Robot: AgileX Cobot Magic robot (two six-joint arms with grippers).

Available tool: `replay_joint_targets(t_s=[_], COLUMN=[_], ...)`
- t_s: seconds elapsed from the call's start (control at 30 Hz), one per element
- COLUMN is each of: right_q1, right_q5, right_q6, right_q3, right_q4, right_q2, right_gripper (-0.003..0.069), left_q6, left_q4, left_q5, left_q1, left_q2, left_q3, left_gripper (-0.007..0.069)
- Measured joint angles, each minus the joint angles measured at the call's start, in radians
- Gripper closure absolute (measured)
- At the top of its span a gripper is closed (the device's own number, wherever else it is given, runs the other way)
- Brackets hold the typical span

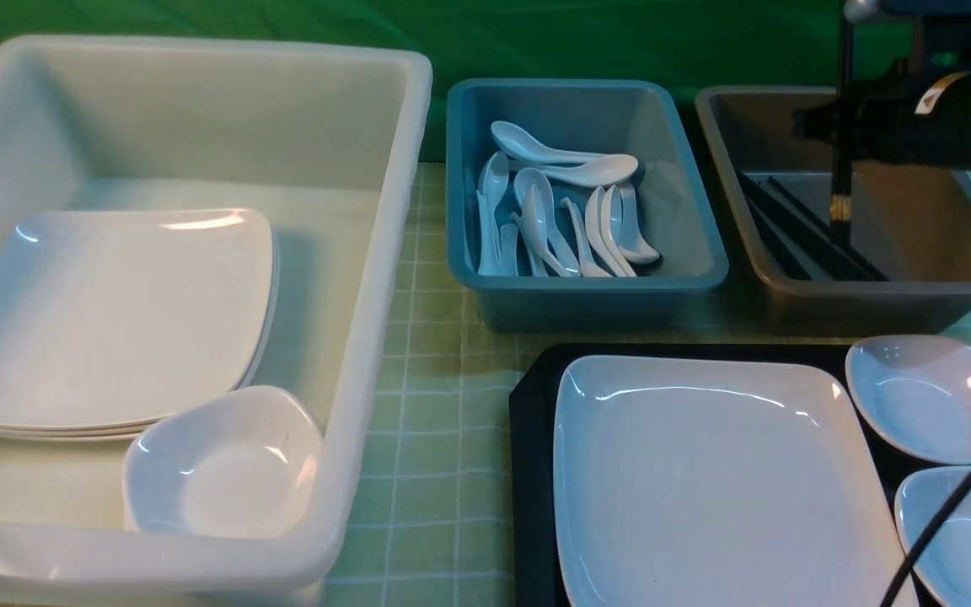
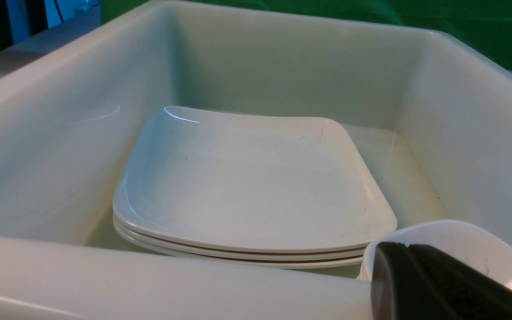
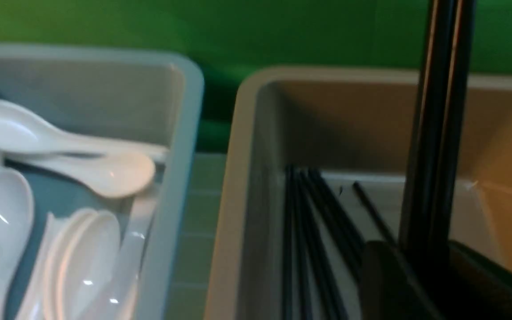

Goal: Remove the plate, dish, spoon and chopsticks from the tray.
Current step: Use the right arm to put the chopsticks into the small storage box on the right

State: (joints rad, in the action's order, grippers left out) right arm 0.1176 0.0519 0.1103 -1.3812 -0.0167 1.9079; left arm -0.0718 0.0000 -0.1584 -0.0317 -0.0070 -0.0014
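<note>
Presently the right end effector (image 1: 841, 126) grasps the chopsticks (image 1: 842, 198) upright, their lower tips dipping into the brown bin (image 1: 915, 291) beyond the far right corner of the tray (image 1: 532, 472), where other black sticks lie. Whether the grip is loosening I cannot tell. The left end effector (image 2: 438, 284) is clenched on nothing, at the near wall of the white tub (image 1: 367, 337) left of the tray. On the tray the plate (image 1: 705, 480) fills the middle, well apart from the held chopsticks, with a small dish (image 1: 928, 396) at the far right corner and a second dish (image 1: 970, 539) just nearer. No spoon shows on the tray; spoons (image 1: 570, 219) lie in the blue bin (image 1: 587, 295) beyond its far left corner. By my judgement the chopsticks are nearly delivered and the spoon looks done, while the plate and dishes are left.
</note>
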Motion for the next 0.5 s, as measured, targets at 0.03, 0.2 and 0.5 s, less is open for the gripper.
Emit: replay_joint_targets(t_s=[0.03, 0.2, 0.5], right_q1=[0.0, 0.0, 0.0], right_q5=[-0.001, 0.015, 0.376], right_q6=[0.0, 0.0, -0.11], right_q3=[0.0, 0.0, -0.085], right_q4=[0.0, 0.0, 0.0], right_q2=[0.011, 0.095, -0.072], right_gripper=[0.0522, 0.0412, 0.0607], left_q6=[0.0, 0.0, -0.002], left_q4=[0.0, 0.0, 0.0], left_q5=[0.0, 0.0, 0.0], left_q1=[0.0, 0.0, 0.0], left_q2=[0.0, 0.0, 0.0], left_q3=[0.0, 0.0, 0.0], left_gripper=[0.0624, 0.0624, 0.0624])
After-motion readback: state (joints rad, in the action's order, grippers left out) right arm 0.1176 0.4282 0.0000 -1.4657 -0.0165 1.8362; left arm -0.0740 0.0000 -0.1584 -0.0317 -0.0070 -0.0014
